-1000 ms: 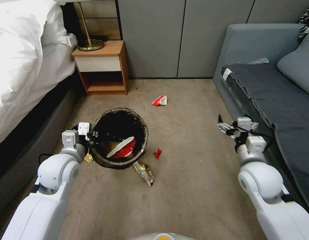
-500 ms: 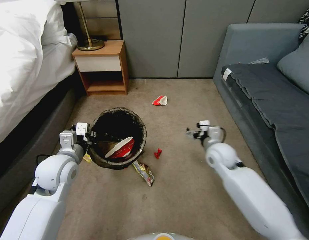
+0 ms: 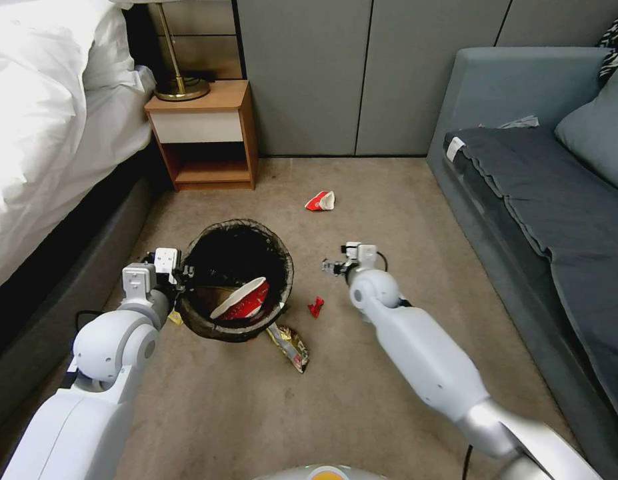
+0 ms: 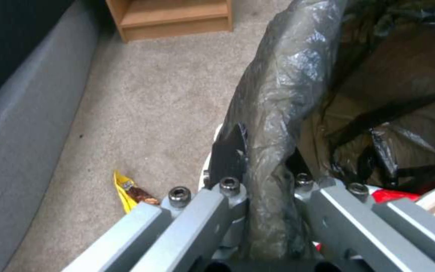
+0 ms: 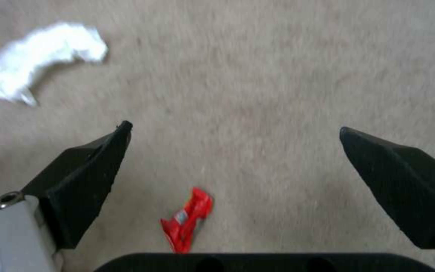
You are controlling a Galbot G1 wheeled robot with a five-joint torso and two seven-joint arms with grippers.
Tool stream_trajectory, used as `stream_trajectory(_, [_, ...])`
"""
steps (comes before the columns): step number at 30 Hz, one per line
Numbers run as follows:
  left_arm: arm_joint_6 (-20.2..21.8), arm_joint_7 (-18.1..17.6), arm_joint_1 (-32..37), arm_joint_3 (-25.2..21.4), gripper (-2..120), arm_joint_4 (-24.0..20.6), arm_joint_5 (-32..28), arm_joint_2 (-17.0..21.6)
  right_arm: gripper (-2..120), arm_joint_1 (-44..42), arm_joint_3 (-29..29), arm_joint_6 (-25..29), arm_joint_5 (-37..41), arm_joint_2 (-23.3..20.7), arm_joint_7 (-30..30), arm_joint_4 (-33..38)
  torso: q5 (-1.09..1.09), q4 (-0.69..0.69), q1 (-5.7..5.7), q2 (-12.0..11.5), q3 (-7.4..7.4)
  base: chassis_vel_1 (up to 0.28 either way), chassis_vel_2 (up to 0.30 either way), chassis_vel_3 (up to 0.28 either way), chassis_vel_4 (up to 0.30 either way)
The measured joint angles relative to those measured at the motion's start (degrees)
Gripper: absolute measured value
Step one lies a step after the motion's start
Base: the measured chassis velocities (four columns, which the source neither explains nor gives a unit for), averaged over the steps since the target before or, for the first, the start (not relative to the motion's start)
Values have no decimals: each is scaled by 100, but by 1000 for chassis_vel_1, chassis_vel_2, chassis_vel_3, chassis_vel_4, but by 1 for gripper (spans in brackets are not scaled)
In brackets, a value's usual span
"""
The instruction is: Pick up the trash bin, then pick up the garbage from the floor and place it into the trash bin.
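On the beige carpet floor (image 3: 389, 200) between a bed and a grey sofa, the left gripper (image 4: 268, 192) is clamped on the bag-lined rim of the trash bin (image 3: 237, 280), one finger inside and one outside, holding it near the bed-side edge of the floor with a crushed red-and-white cup (image 3: 242, 298) lying inside. The right gripper (image 5: 235, 158) hangs with its fingers spread wide and nothing between them, low over a small red wrapper (image 5: 187, 219) just beside the bin. The bin pickup looks done, and the step in hand appears to be collecting litter. The next move likely calls for lowering the open fingers to straddle the flat wrapper and pinch it off the carpet. More garbage waits: a crushed cup (image 3: 320, 201) toward the far wall, a yellow snack wrapper (image 3: 290, 347) touching the bin's near side, another (image 4: 129, 190) by its bed side.
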Motion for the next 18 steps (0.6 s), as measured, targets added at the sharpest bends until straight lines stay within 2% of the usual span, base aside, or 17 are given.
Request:
stream_trajectory(10, [0,44,34,19,1,63,95,-83,100,289,-157,-311,-27,507,-12,-1232,0,0,0,0,0,0,0,0,0])
stream_trajectory(18, [-1,73,24,91,1,109,188,-149,100,404,-615,-478,-153,558,-362,-1477,0,0,0,0,0,0,0,0,0])
